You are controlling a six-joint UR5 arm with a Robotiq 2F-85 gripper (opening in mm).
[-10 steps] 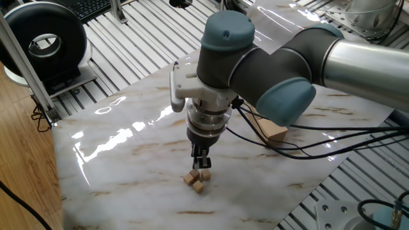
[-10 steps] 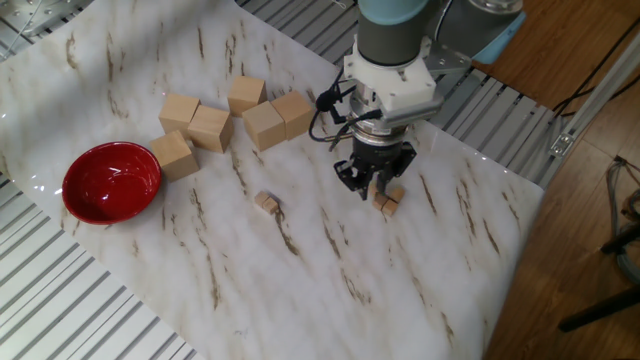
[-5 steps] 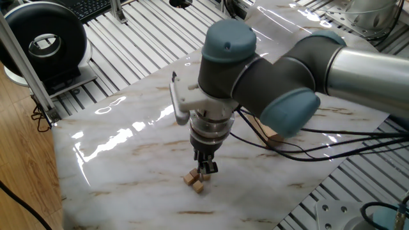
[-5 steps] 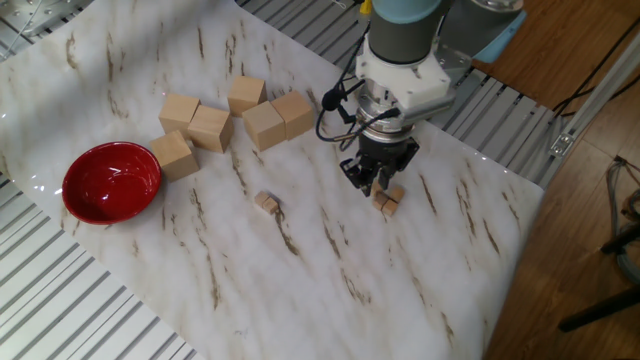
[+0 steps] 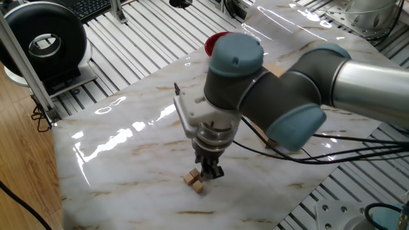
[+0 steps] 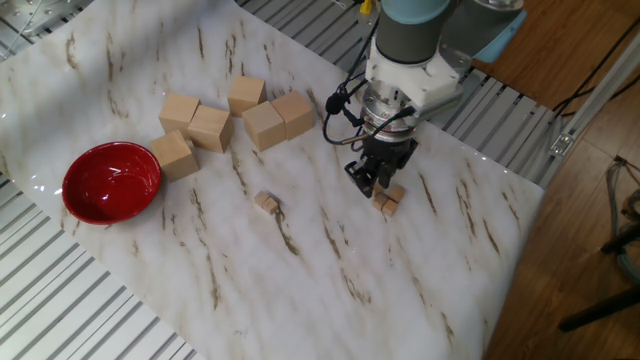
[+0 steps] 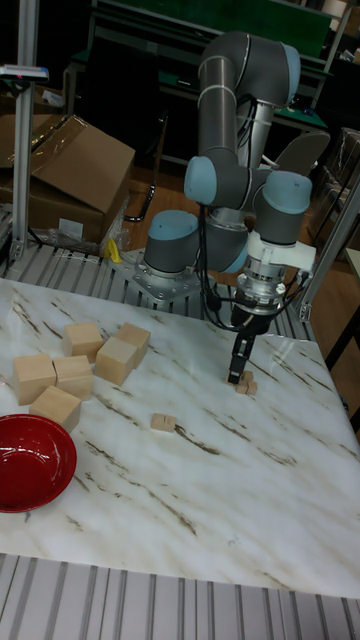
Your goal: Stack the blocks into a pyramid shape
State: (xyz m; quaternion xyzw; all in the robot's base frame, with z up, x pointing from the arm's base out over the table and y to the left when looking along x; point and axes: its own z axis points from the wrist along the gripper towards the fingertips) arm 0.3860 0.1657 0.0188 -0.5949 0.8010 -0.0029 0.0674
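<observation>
Three tiny tan blocks (image 5: pixel 190 178) (image 5: pixel 199 186) lie close together on the marble table (image 5: pixel 128 153). My gripper (image 5: pixel 211 170) points straight down, its tips at table height right beside them. The other fixed view shows this cluster (image 6: pixel 389 201) just right of the gripper (image 6: pixel 371 181). In the tall view the cluster (image 7: pixel 247 385) sits against the gripper (image 7: pixel 240 374). A pair of small blocks lies apart, toward the table's middle. No pyramid shape stands; the blocks lie flat. The dark fingers hide whether anything is between them.
Several large pale wooden blocks (image 6: pixel 230 115) sit grouped at the far side, and a red bowl (image 6: pixel 111 181) is beside them. Black cables (image 5: pixel 307 144) trail from the arm over the table. The table edge (image 6: pixel 520 230) is close to the cluster.
The gripper has come down to table height and shifted slightly sideways beside the cluster. One block that showed under the tips is now hidden by the fingers. The separate pair of blocks has not moved.
</observation>
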